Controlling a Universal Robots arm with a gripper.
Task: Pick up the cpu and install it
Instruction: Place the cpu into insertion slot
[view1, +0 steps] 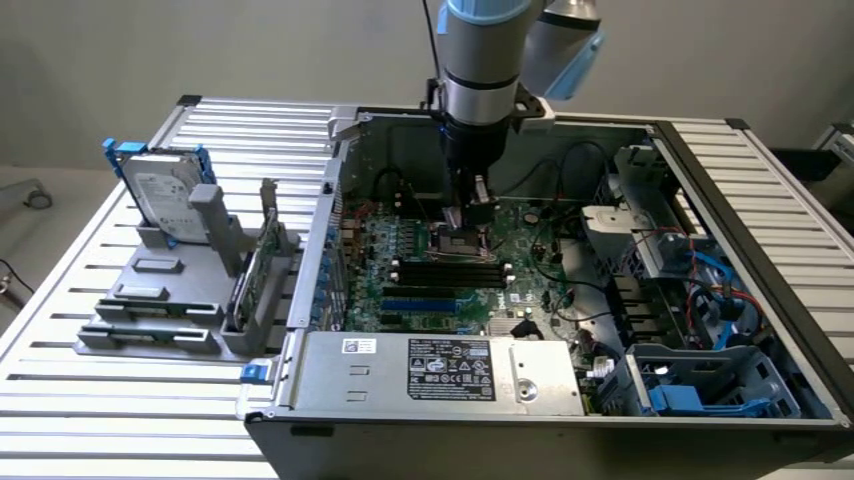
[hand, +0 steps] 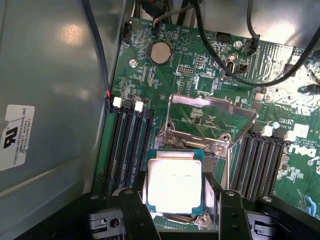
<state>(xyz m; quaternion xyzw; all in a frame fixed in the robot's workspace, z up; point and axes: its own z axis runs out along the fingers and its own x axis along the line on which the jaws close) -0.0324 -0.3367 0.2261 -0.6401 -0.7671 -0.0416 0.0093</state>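
gripper (view1: 475, 222) clamped on the cpu (hand: 172, 185), held just above the open socket (hand: 181, 218) in the case; i judge any skew or offset on seating could bend pins or jam a corner.

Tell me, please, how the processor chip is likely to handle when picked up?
The chip looks flat with a metal lid, so it is probably stiff. It is small and thin, so likely light. Its smooth, shiny lid may be slippery, and the thin green edge seems fragile.
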